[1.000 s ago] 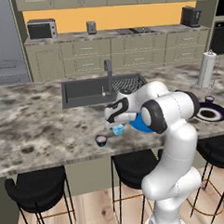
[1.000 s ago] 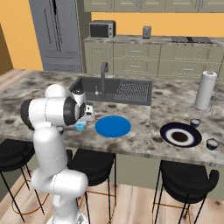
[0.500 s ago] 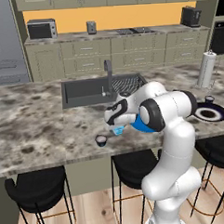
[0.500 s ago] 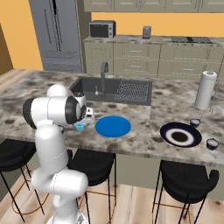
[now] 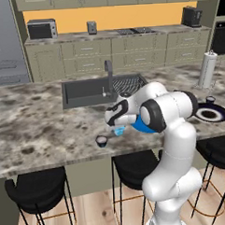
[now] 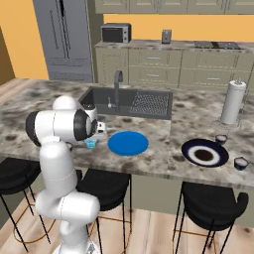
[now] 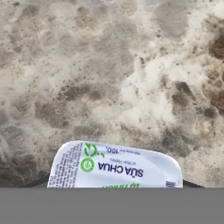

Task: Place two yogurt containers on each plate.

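My gripper (image 5: 118, 127) is shut on the pale blue squarish yogurt cup (image 5: 119, 131), holding it on the counter left of the bright blue plate (image 6: 128, 143). In the hand view the cup's white printed lid (image 7: 113, 168) sits at the bottom, with marbled counter beyond it. A round dark yogurt cup (image 5: 102, 141) stands on the counter near the front edge, left of the gripper. The navy plate with the pale centre (image 6: 205, 152) lies far to the right. Two more dark cups (image 6: 221, 139) (image 6: 240, 163) stand beside it, off the plate.
A sink with a tap (image 5: 107, 72) and a drying rack (image 6: 152, 102) lies behind the blue plate. A paper towel roll (image 6: 233, 101) stands behind the navy plate. Black stools (image 5: 36, 188) line the island's front edge.
The hand has come down very slightly to the pale blue cup; nothing else has moved.
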